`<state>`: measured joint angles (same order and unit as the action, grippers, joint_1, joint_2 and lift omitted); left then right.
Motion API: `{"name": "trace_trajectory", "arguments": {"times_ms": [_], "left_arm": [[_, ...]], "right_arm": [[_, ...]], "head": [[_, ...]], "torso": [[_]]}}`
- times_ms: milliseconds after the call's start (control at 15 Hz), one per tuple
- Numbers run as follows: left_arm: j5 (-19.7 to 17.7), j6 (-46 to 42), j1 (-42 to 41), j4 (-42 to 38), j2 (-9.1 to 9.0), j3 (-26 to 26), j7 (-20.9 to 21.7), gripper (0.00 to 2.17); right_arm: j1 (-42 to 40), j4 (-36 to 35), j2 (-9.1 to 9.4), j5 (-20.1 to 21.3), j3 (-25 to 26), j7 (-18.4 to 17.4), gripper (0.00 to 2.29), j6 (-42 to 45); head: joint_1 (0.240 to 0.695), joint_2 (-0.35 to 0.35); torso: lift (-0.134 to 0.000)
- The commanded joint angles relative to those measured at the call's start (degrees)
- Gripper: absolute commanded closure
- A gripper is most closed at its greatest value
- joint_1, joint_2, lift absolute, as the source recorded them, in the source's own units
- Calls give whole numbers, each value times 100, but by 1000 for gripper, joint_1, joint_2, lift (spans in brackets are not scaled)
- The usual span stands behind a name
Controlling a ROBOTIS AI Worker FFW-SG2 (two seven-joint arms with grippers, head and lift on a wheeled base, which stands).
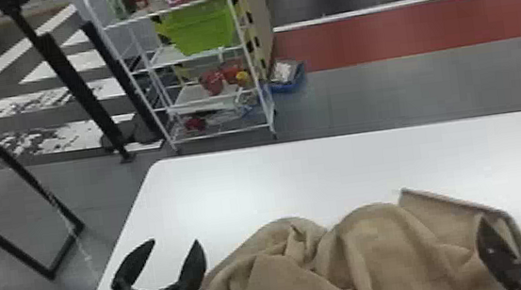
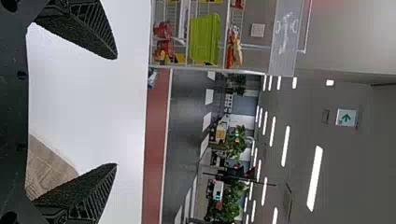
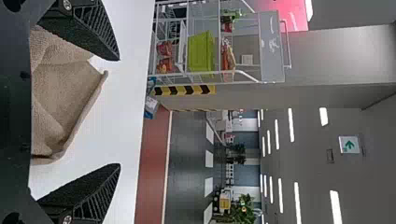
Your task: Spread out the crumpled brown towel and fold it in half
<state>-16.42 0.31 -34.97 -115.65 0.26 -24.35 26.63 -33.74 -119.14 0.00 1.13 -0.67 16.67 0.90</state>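
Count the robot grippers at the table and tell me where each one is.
2. The left gripper is open, just left of the brown towel; the right gripper is open at the towel's right end.

We count one brown towel [image 1: 381, 246] and one desk [image 1: 278, 178]. We make it two pincers, one left pincer [image 1: 171, 241] and one right pincer [image 1: 517, 209], with two fingers apiece, so four fingers altogether. Past the desk we tally one white cart [image 1: 189, 95], one green bin [image 1: 200, 31] on it and one blue tray [image 1: 288, 87] beside it. In each wrist view we get one green-arrow sign [image 2: 346, 117].
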Motion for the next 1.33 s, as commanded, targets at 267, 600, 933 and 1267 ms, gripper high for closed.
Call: {"name": "trace_trajectory", "arguments": {"times_ms": [267, 600, 933, 1267], "left_arm": [[-19, 0, -45, 95, -41, -105, 35, 56], [-19, 18, -36, 104, -41, -105, 79, 56], [-10, 35, -36, 95, -41, -43, 79, 56], [-10, 35, -45, 104, -41, -43, 132, 56]], "right_arm": [[-168, -628, 5, 160, 1218, 1839, 76, -262], [403, -813, -325, 1091, 2387, 4256, 87, -509], [781, -760, -967, 2374, 2493, 5636, 147, -87], [896, -541, -1389, 3702, 1763, 6165, 191, -192]], "head": [[695, 278], [695, 242], [695, 160], [695, 165]], "torso": [[-122], [-122], [-122], [-122]]}}
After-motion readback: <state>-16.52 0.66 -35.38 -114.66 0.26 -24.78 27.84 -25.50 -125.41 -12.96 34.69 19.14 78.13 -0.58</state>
